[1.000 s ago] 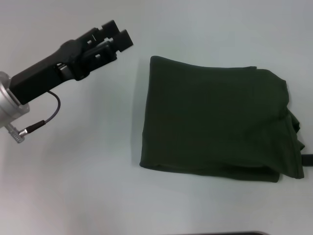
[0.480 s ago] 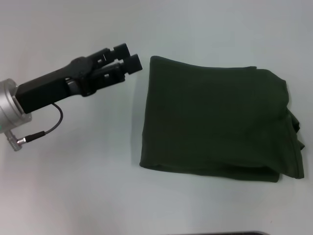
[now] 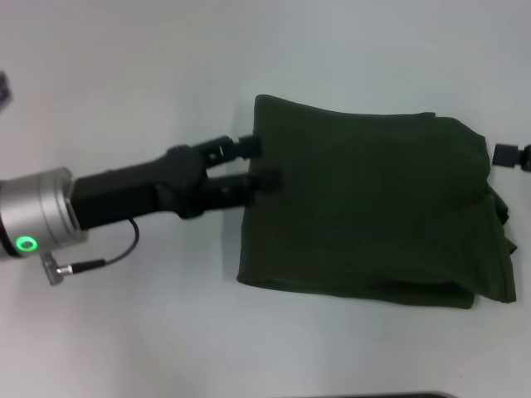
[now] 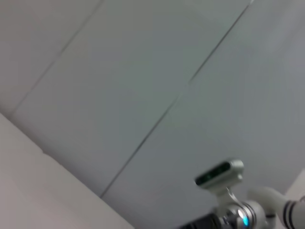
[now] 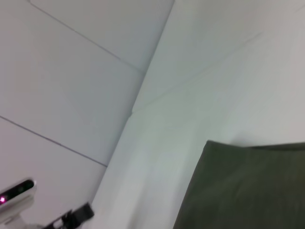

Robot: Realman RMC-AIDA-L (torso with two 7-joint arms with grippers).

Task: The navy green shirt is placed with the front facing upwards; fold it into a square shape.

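Since the earlier frame we see our left hand (image 3: 259,162) has swung down from above the bare table to above the shirt's left edge, and our right hand (image 3: 508,154) has just appeared at the right border.

From the head view, the navy green shirt (image 3: 373,207) lies folded into a rough rectangle on the white table (image 3: 124,332), right of centre. Our left hand's two fingers (image 3: 264,177) are spread apart, one above the shirt's left edge and the other overlapping it; they grasp nothing. Of our right hand only a dark tip shows, just beside the shirt's upper right corner, and we cannot tell its state.

From the left wrist view, only pale wall panels and the other arm's camera (image 4: 219,172) appear.

From the right wrist view, a corner of the shirt (image 5: 248,191) lies on the table.
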